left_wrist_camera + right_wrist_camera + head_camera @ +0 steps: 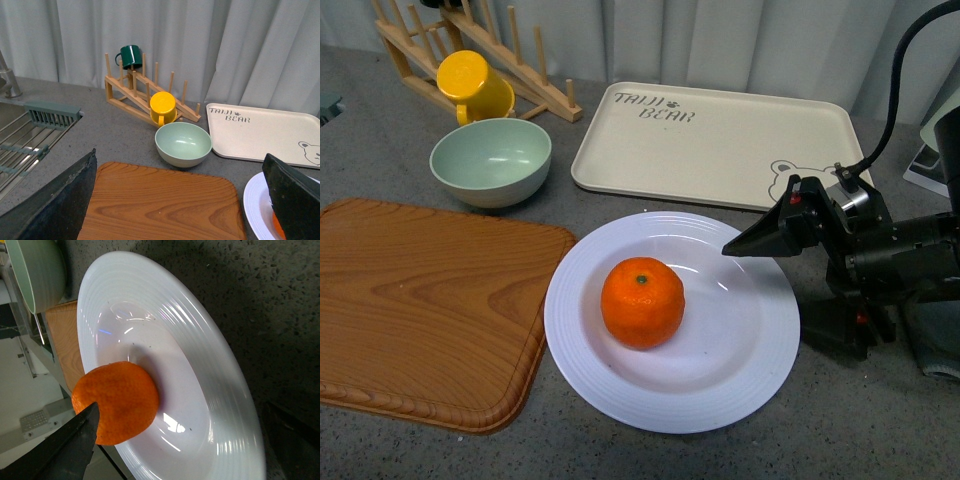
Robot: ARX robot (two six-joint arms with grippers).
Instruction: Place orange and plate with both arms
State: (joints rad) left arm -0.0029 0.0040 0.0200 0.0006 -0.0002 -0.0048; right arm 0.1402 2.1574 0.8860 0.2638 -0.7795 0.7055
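Note:
The orange (642,302) sits left of centre in the white plate (740,372) on the grey counter. My right gripper (738,248) is open and empty, low over the plate's right rim, its fingers pointing left toward the orange without touching it. In the right wrist view the orange (120,400) lies in the plate (225,390), with one finger (65,447) in front of it and the gripper (180,440) spread wide. My left gripper (180,210) is open and empty above the wooden board (160,200). The plate's edge (255,200) and a sliver of orange (277,227) show beside its finger (295,197).
A wooden board (420,310) lies left of the plate. A pale green bowl (490,160), a yellow cup (473,85) on a wooden rack (420,45) and a beige bear tray (715,140) stand behind. A sink (20,145) is at the far left.

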